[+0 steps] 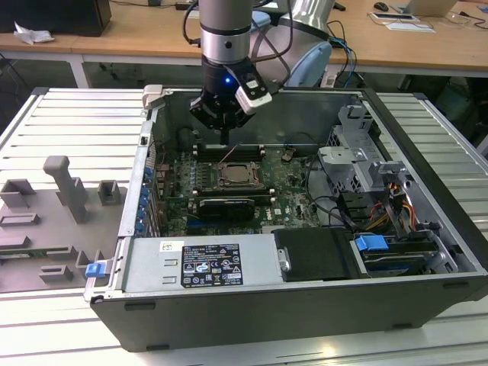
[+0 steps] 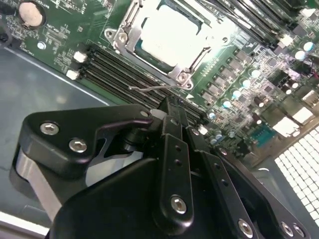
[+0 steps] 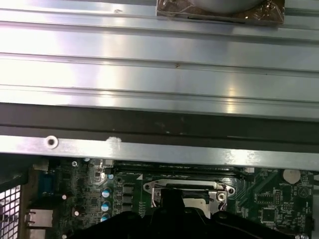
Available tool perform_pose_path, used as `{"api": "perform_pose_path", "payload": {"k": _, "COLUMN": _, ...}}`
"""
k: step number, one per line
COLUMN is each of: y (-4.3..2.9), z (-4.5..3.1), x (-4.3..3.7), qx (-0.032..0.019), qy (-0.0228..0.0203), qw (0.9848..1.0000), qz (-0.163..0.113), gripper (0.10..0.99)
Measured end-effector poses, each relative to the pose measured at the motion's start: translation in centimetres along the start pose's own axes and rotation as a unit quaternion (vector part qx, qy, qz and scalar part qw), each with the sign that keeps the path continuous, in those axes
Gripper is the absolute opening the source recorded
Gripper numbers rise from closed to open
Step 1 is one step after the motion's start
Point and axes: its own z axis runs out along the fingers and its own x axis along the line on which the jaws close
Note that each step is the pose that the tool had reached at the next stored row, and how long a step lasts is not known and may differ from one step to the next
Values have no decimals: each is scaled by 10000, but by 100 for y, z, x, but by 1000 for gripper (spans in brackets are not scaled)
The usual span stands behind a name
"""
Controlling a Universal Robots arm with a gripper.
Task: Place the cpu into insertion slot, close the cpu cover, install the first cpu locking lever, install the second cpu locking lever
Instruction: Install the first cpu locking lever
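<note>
**Exterior view.** The hand (image 1: pixel 226 142), at the end of the grey arm (image 1: pixel 225 30), is hanging inside the open computer case (image 1: pixel 252 324). The case is lying on its side on the ribbed metal bench (image 1: pixel 69 122). The hand is pointing down at the green motherboard (image 1: pixel 293 187), just beyond the far edge of the insertion slot (image 1: pixel 260 184). The cpu (image 1: pixel 241 174) is sitting in that slot, near the fingertips but apart from them. A thin locking lever (image 1: pixel 232 153) is slanting up between slot and hand.

**Second wrist view.** The black fingers (image 2: pixel 174 149) of the hand (image 2: pixel 168 104) are converging to a narrow, closed tip with no visible gap. The tip is lying over the long black memory slots (image 2: pixel 117 69). The wire locking lever (image 2: pixel 149 88) is running just beside the tip; whether the two are touching cannot be told. Past the lever, the cpu (image 2: pixel 172 35) is showing its pale face through the window of the cpu cover (image 2: pixel 123 38). The cover is lying flat over the slot.

**First wrist view.** The hand (image 3: pixel 172 199) is standing in front of the cpu cover (image 3: pixel 219 191), partly hiding it.
</note>
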Motion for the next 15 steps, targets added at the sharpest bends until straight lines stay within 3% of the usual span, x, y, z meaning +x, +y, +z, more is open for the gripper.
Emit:
{"api": "perform_pose_path", "payload": {"k": 2, "y": 1, "z": 4, "x": -4, "qx": -162, "qy": -10, "qw": 9999, "qz": 3, "gripper": 106}}
{"api": "perform_pose_path", "payload": {"k": 3, "y": 1, "z": 10, "x": -5, "qx": -200, "qy": -12, "qw": 9998, "qz": 4, "gripper": 106}}
{"api": "perform_pose_path", "payload": {"k": 7, "y": -3, "z": 51, "x": -25, "qx": -229, "qy": -14, "qw": 9997, "qz": 5, "gripper": 106}}
{"api": "perform_pose_path", "payload": {"k": 15, "y": -11, "z": 164, "x": -111, "qx": -230, "qy": -13, "qw": 9997, "qz": 4, "gripper": 106}}
